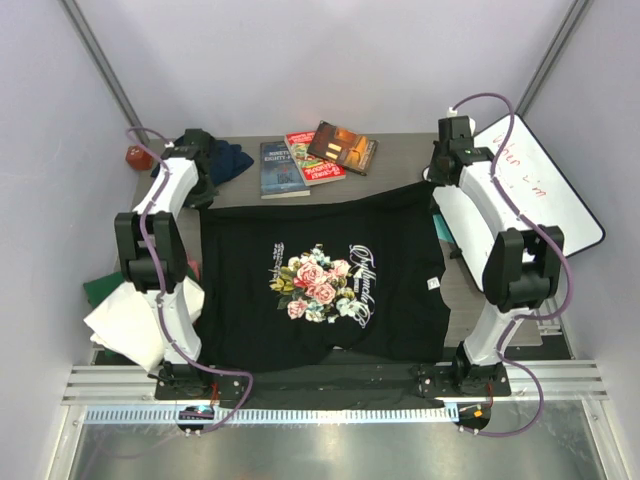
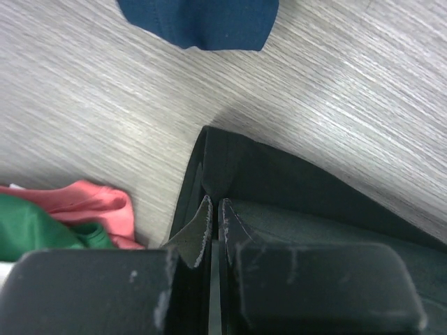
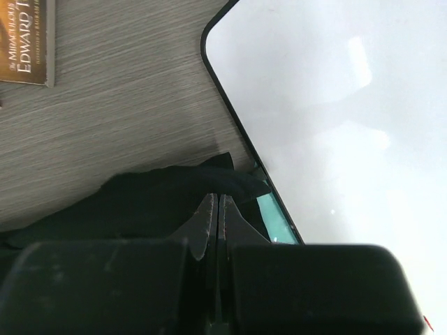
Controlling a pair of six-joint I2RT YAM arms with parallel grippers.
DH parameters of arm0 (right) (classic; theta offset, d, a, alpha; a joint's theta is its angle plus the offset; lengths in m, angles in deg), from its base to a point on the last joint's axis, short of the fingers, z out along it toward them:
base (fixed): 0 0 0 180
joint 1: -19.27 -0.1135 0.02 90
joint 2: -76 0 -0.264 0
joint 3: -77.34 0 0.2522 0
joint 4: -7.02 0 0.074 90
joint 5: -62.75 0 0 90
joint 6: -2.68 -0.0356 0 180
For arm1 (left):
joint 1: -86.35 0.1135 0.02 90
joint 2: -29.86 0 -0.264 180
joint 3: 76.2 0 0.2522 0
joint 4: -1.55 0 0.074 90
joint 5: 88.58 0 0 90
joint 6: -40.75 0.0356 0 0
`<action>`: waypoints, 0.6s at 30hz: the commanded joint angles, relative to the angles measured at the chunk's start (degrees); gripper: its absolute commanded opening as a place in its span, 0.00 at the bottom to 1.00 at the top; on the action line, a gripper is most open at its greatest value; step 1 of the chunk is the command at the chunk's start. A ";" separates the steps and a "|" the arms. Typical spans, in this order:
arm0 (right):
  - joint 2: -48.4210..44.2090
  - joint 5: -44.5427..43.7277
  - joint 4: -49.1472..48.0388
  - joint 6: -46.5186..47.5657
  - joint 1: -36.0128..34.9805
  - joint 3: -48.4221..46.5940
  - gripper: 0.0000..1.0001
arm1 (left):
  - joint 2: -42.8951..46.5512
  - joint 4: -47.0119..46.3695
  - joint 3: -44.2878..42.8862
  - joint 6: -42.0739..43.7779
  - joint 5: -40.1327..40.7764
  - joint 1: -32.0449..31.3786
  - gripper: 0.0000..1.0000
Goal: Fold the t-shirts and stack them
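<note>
The black t-shirt (image 1: 320, 290) is soft, light and limp. The left fingers (image 2: 199, 237) and right fingers (image 3: 206, 223) are clenched on its corners nearest the books (image 1: 315, 160), which I judge good holds.

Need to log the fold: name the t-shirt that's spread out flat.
The black rose-print t-shirt, laid open mid-table. The navy one is bunched at the far left; the white one and green one sit piled at the left edge.

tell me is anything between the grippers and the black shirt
Nothing visible does. The left gripper and the right gripper are each shut on a far corner of the black shirt, with no object in between.
</note>
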 commanded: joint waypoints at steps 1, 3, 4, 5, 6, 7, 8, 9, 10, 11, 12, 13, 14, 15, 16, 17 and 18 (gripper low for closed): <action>-8.32 -0.37 -1.59 -1.17 0.31 1.83 0.01 | 4.78 0.53 0.91 0.57 3.55 0.05 0.00; -9.74 0.33 -1.59 -1.69 0.40 3.50 0.01 | 6.01 0.70 1.62 0.39 3.99 0.05 0.00; -11.13 0.77 -1.50 -1.78 0.31 4.20 0.01 | 6.45 0.70 1.88 0.39 3.99 0.05 0.00; -11.76 1.04 -1.59 -1.87 0.31 5.43 0.01 | 6.89 0.96 2.06 0.48 3.99 0.05 0.00; -12.37 1.04 -1.59 -2.04 0.31 5.96 0.01 | 7.59 1.05 2.14 0.65 3.99 -0.04 0.00; -12.90 1.13 -1.33 -2.05 0.31 6.49 0.01 | 7.60 1.58 2.23 0.74 3.91 -0.04 0.00; -13.78 1.13 -1.15 -2.05 0.31 7.45 0.01 | 7.77 2.02 2.06 0.83 3.56 0.05 0.00; -14.13 1.21 -0.98 -2.13 0.31 7.72 0.01 | 7.42 2.63 1.88 1.09 3.29 -0.04 0.00; -14.57 1.21 -0.72 -2.39 0.40 7.99 0.01 | 7.16 3.85 1.62 1.10 2.42 -0.12 0.00; -15.36 1.30 -0.45 -2.40 0.31 8.51 0.01 | 7.07 4.21 1.53 1.10 1.80 -0.12 0.00; -15.72 1.91 -0.19 -2.57 0.40 8.69 0.01 | 6.89 4.48 1.53 1.18 1.36 -0.39 0.00; -16.33 2.09 0.16 -2.66 0.31 9.13 0.01 | 6.89 4.92 1.62 1.18 1.36 -0.74 0.00; -17.12 2.35 0.43 -2.75 0.31 9.39 0.01 | 6.89 5.18 2.05 1.27 1.62 -1.00 0.00; -17.65 2.88 0.60 -2.92 0.31 9.57 0.01 | 6.81 5.45 2.14 1.36 2.06 -1.53 0.00; -17.91 3.06 1.13 -3.10 0.31 10.01 0.01 | 6.54 5.88 2.32 1.27 2.84 -1.79 0.00; -18.18 3.32 1.31 -3.01 0.40 10.10 0.01 | 6.19 6.32 2.15 1.10 3.20 -1.97 0.00; -18.79 3.41 1.66 -2.84 0.31 10.27 0.01 | 5.93 6.85 2.15 1.01 3.20 -2.14 0.00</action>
